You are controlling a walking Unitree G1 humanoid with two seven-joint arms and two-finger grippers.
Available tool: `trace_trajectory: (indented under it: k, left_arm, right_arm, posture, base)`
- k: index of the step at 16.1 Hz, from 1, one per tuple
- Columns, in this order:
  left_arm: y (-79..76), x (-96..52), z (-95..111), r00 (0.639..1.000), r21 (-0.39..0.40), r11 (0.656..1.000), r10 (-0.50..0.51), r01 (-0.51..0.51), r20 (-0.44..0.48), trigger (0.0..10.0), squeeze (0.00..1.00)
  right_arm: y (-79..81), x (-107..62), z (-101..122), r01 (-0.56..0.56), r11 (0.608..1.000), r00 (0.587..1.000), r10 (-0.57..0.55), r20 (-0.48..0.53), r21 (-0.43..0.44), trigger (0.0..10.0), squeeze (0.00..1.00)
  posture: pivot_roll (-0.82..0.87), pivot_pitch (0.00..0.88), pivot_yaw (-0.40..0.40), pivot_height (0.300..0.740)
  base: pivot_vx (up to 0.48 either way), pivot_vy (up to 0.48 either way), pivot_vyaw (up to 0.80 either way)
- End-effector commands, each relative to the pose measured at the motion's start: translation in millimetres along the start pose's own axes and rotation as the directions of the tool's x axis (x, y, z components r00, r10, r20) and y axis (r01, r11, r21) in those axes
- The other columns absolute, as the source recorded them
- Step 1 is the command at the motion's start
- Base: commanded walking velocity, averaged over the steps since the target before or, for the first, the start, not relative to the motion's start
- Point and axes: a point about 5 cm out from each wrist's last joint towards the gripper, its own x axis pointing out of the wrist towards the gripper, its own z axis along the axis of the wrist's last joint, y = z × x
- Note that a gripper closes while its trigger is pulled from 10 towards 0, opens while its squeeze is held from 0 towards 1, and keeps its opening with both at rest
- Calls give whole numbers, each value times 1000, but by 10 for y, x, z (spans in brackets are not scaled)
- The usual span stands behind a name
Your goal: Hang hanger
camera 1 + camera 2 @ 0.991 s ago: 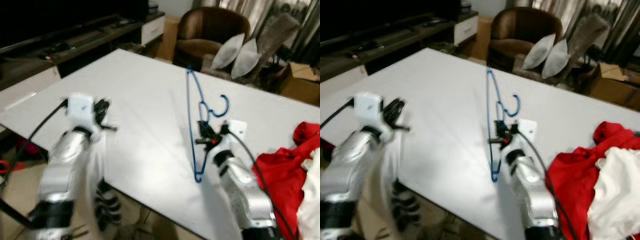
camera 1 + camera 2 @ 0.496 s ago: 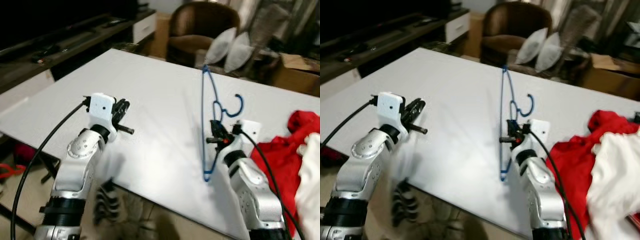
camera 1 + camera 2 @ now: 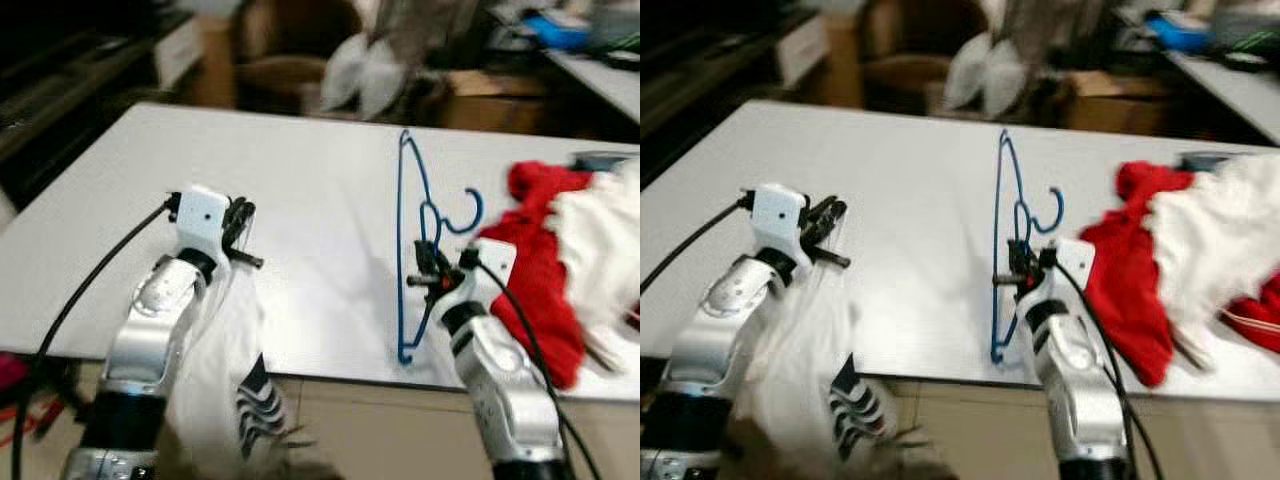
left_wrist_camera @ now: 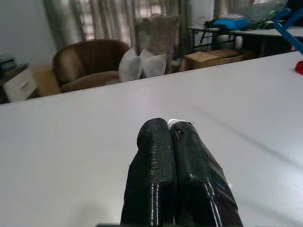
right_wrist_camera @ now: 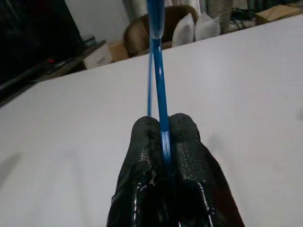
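A blue wire hanger (image 3: pixel 401 190) stands upright over the white table (image 3: pixel 300 170), hook pointing right. My right gripper (image 3: pixel 424 272) is shut on it just below the hook. In the right wrist view the blue rod (image 5: pixel 157 71) runs up from between the closed black fingers (image 5: pixel 147 137). To the left, my left gripper (image 3: pixel 240 222) is held just above the table, shut on a white cloth that hangs from it. Its two fingers (image 4: pixel 154 142) are pressed together in the left wrist view.
A heap of red and white clothes (image 3: pixel 545 260) lies on the table right of the hanger. Behind the table are a brown armchair (image 3: pixel 275 65), white pillows (image 3: pixel 360 70) and a cardboard box (image 3: pixel 480 95). The black-and-white striped part of the cloth in my left gripper hangs below the near edge.
The whole picture has swung and blurred, so the camera has moved. The left arm was already over the table and has shifted a little. The right gripper keeps the hanger.
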Motion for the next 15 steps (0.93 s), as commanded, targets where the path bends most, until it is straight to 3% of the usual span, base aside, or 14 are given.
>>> trace_trajectory:
  k: [1,3,9,15]
  left_arm:
    - [-26,23,47,1000,-3,1000,-5,5,29,10000,0]
    - [-4,15,34,999,-59,998,22,-21,25,10000,0]
    - [36,2,84,998,-48,998,36,-33,58,10000,0]
    - [78,-4,95,997,-55,998,46,-43,65,10000,0]
  right_arm:
    - [-21,-11,-39,9,1000,1000,-9,-25,-8,10000,0]
    - [-20,-12,-31,6,1000,1000,-6,-21,-9,10000,0]
    - [0,-11,-13,-15,1000,1000,14,-20,-7,10000,0]
    - [-1,12,11,-22,1000,1000,22,-17,-11,10000,0]
  posture:
    - [-25,0,-18,740]
    - [-25,0,-19,740]
    - [-24,0,-23,740]
    - [-21,0,-28,740]
  base:
    - [0,-480,0]
    - [0,0,0]
    - [0,0,0]
    - [334,0,0]
